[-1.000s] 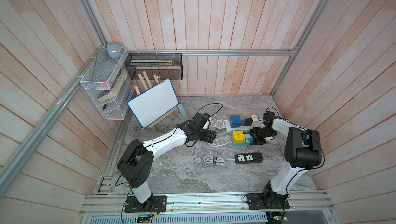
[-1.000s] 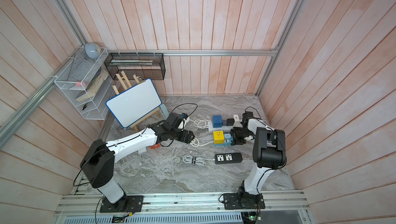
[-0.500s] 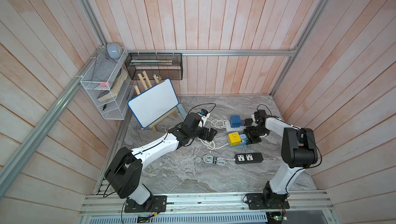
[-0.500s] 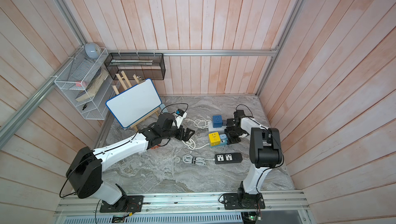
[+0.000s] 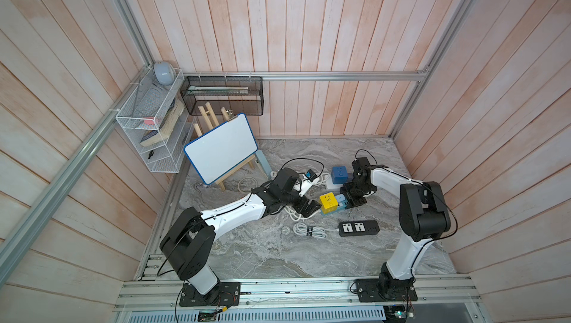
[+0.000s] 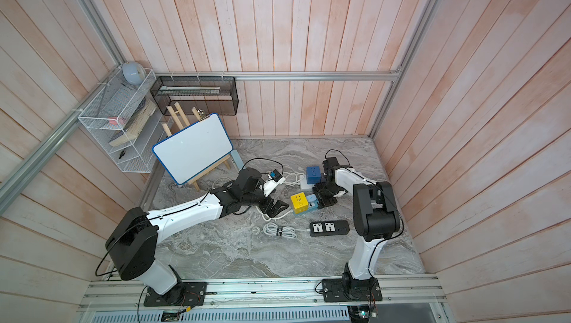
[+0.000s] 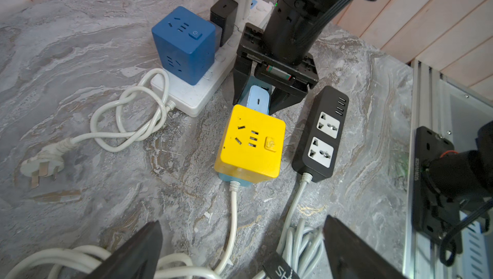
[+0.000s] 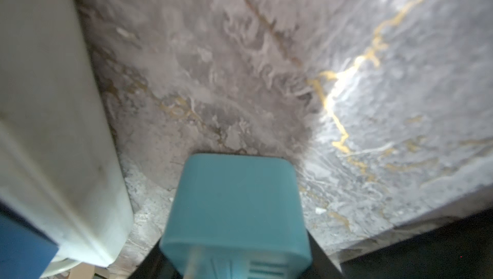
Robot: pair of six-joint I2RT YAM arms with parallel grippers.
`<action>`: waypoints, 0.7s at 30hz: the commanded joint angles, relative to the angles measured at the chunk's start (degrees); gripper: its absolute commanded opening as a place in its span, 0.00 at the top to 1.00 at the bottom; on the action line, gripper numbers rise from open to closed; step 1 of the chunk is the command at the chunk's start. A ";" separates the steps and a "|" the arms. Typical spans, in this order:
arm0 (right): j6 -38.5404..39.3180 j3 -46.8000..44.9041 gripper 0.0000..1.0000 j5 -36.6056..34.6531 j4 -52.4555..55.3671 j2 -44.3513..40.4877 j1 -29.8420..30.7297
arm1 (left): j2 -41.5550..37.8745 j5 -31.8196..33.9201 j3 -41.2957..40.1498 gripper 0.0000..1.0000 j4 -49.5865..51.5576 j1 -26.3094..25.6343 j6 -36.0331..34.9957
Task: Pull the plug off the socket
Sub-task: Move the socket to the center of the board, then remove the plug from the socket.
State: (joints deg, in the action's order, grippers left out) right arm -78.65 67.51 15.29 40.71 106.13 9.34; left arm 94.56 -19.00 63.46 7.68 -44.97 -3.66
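A yellow cube plug stands plugged on a teal-blue power strip, the socket, mid-table. A pale-blue charger stands on the strip just right of the cube. My right gripper comes down from above and is shut on the strip's end, one finger on each side of the charger. My left gripper is open and low over loose white cords, just left of the cube and pointing at it without touching it.
A white power strip carrying a dark-blue cube and chargers lies behind. A black power strip with a bundled cord lies in front. A loose white plug lies aside. A whiteboard on an easel stands at the back left.
The right gripper has dragged the strip with the yellow cube leftward. The left gripper has turned and is now at the cube's left side, its jaws still wide.
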 commanded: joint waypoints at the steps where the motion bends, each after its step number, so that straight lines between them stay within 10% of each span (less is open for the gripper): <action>1: -1.24 -0.36 0.79 -0.69 1.12 2.62 1.60 | 2.15 -1.29 2.50 0.01 -0.66 -0.76 -5.02; 21: -3.43 -1.44 0.82 -0.22 1.98 1.45 2.80 | 18.73 5.36 15.01 0.00 1.28 -5.03 -12.97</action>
State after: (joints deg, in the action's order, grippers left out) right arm -80.97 67.44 15.22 40.75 106.13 10.76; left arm 111.63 -14.28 76.36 8.64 -49.89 -15.27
